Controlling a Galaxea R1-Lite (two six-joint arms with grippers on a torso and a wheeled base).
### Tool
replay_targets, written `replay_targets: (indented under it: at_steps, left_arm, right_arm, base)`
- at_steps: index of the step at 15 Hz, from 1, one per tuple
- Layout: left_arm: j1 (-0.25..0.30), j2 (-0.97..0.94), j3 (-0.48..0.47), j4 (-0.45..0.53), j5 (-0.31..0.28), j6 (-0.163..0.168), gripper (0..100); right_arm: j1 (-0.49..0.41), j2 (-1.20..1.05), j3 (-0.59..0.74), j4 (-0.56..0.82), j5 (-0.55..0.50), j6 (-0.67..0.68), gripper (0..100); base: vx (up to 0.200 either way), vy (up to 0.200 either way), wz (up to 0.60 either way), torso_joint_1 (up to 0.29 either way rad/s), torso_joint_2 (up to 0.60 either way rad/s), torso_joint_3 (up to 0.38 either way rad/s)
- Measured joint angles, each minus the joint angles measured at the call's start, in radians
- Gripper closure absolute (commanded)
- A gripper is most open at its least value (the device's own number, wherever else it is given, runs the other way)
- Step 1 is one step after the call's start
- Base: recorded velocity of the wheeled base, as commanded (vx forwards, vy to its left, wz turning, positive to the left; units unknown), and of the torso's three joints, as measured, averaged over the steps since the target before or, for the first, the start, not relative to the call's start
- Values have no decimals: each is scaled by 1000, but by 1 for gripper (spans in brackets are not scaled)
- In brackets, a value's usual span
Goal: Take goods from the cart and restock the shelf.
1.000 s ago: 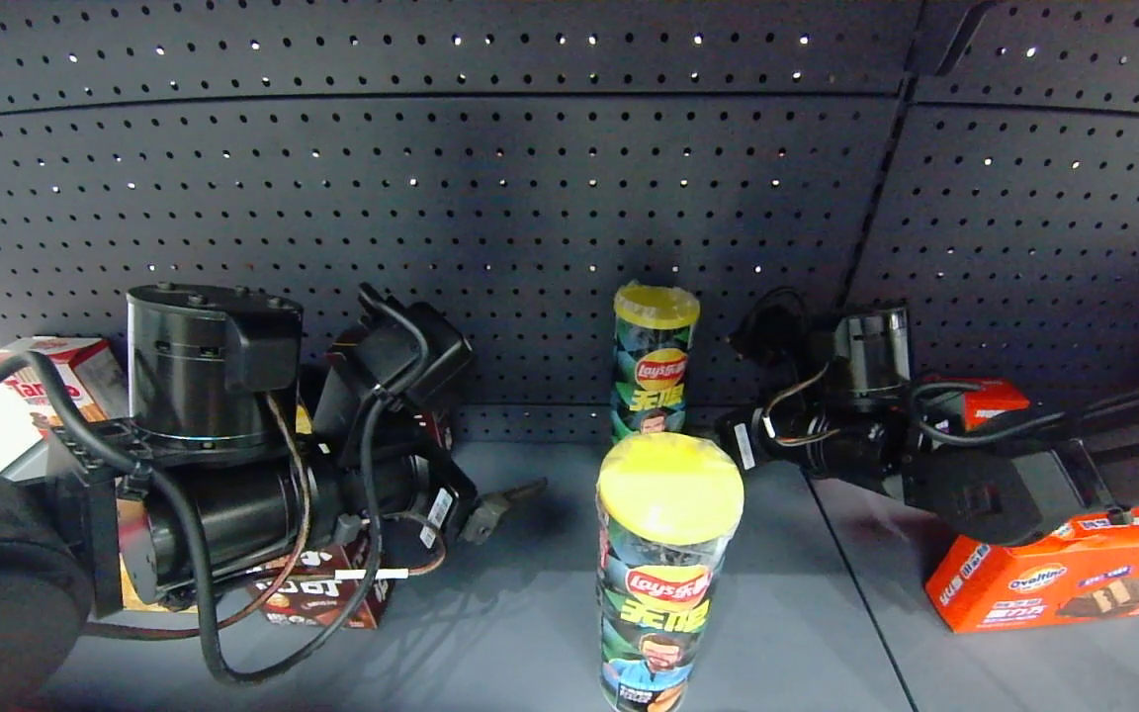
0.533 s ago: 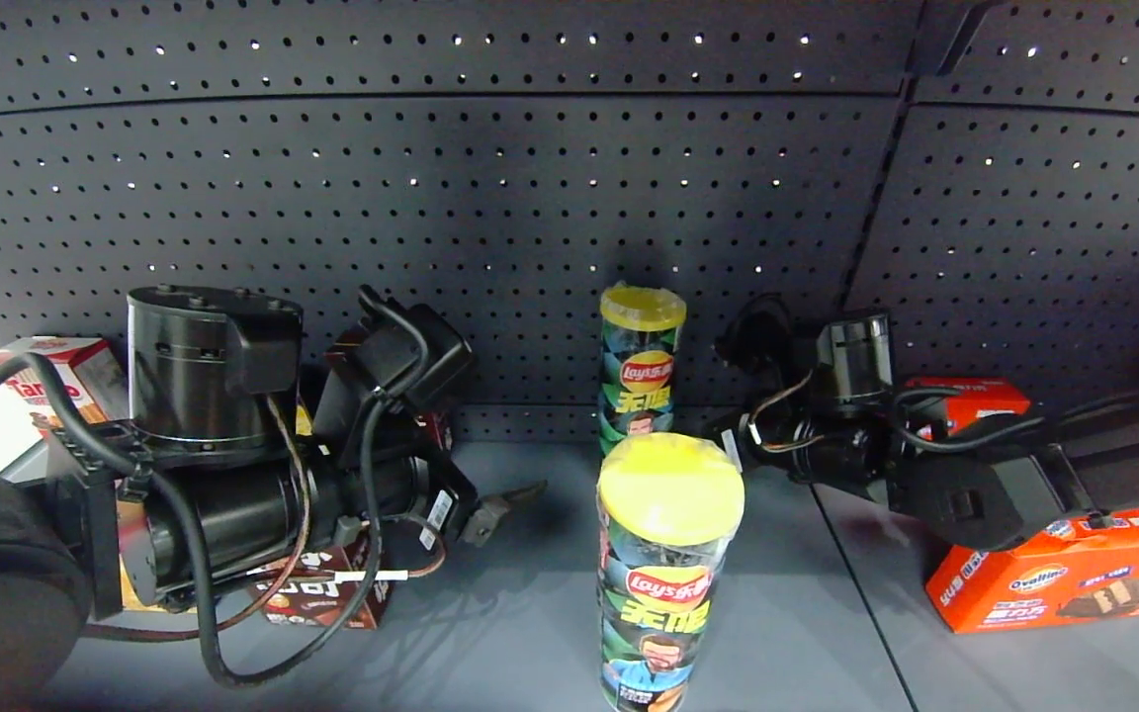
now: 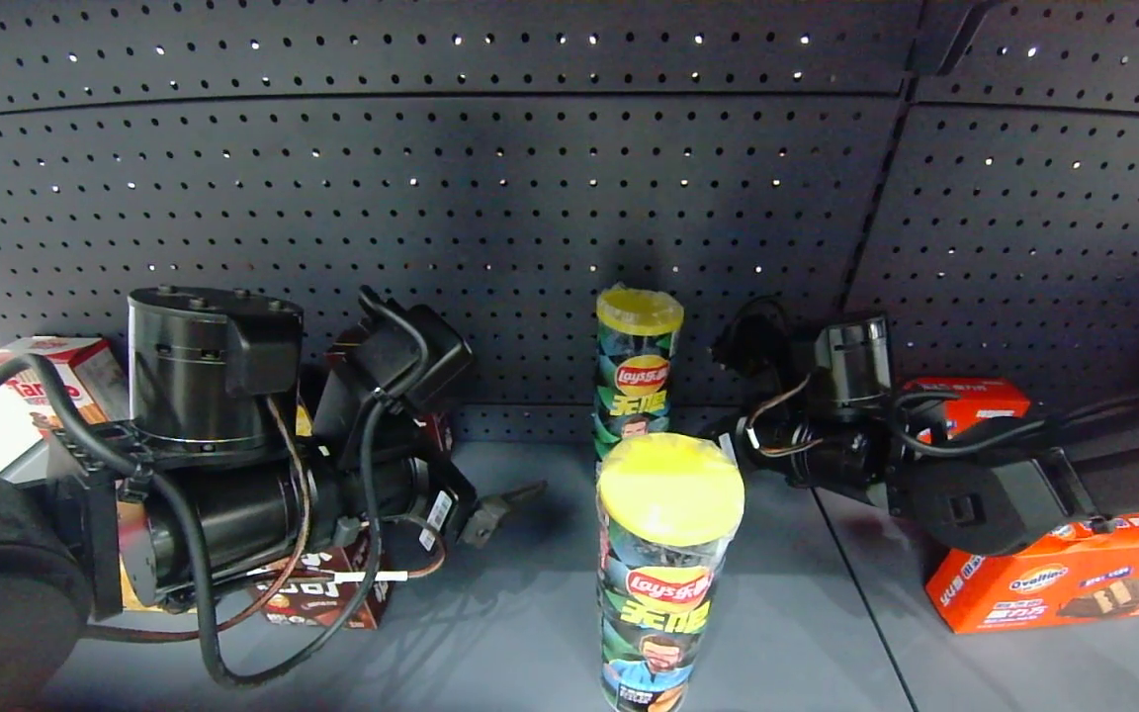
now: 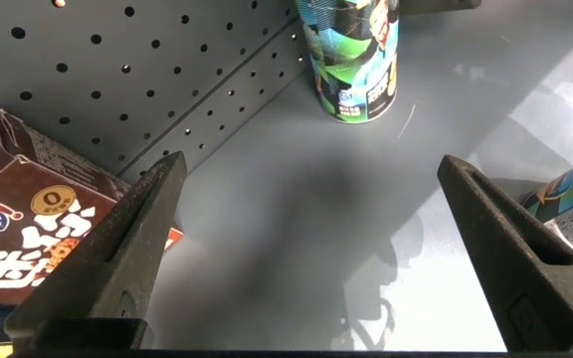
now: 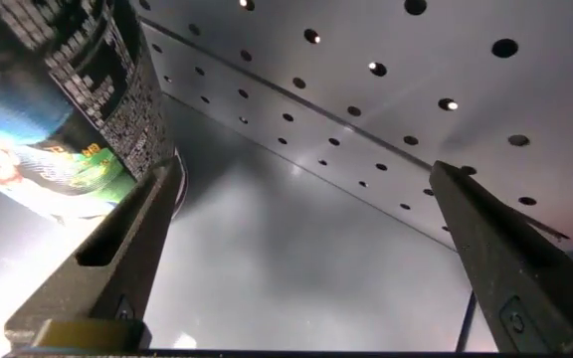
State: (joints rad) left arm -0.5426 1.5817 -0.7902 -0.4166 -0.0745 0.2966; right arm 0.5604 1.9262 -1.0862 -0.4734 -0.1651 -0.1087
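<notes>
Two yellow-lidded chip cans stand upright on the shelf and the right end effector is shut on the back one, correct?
Not quite: the right end effector is open, not shut on the back can. The can sits beside one finger and the gap is empty, as the right wrist view shows. The back can and the front can do stand upright on the shelf.

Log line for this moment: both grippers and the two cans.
left gripper: open, empty, over shelf | right gripper: open, empty, beside rear chip can | front chip can: upright, ungripped
</notes>
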Motion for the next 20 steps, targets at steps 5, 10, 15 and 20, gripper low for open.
replay_targets:
  at_steps: [5, 10, 15, 20]
  left_arm:
    - [0, -18, -16, 0, 5, 5, 0]
    - [6, -140, -21, 13, 48, -1, 0]
    - [249, -399, 78, 24, 71, -19, 0]
    - [391, -783, 381, 71, 239, -14, 0]
  right_arm:
    - [-5, -131, 75, 0, 0, 0, 0]
    - [-34, -417, 245, 9, 7, -1, 0]
    - [-161, -791, 533, 18, 52, -1, 0]
    - [-363, -1103, 734, 19, 74, 5, 0]
  base:
    - [0, 0, 0, 0, 0, 0]
    - [0, 0, 0, 0, 0, 0]
    - [0, 0, 0, 0, 0, 0]
    - [0, 0, 0, 0, 0, 0]
